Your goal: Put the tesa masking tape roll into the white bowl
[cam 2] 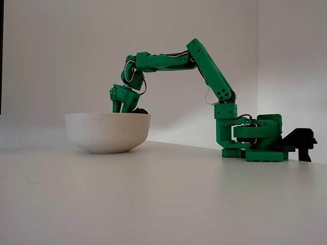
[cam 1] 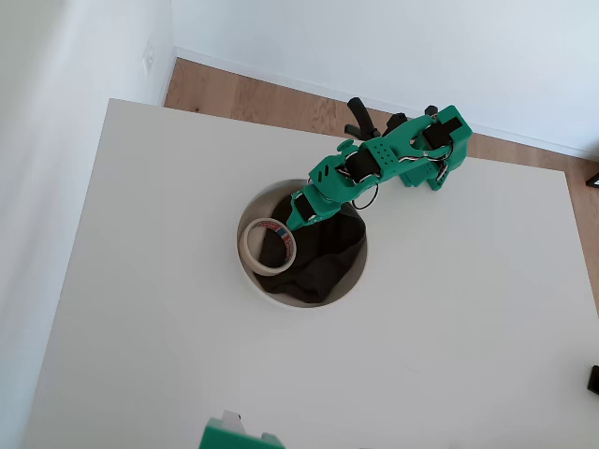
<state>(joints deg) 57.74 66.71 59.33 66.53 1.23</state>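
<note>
Your fingers (cam 1: pixel 284 227) are down inside the white bowl (cam 1: pixel 251 277), reaching the tesa masking tape roll (cam 1: pixel 268 246) at its upper right edge. Whether they pinch the ring or have let it go, you cannot tell from the overhead view. In the fixed view the fingers (cam 2: pixel 124 106) dip just behind the bowl's rim (cam 2: pixel 107 115), so the wall hides the tips. The roll lies in the left part of the bowl, leaning on the dark cloth (cam 1: pixel 314 257) and close to the near wall. If you hold it, spread the fingers gently and lift straight up, so the ring does not catch and tip over the rim. Beyond, the arm's base (cam 2: pixel 250 140) sits on the counter (cam 2: pixel 179 204).
</note>
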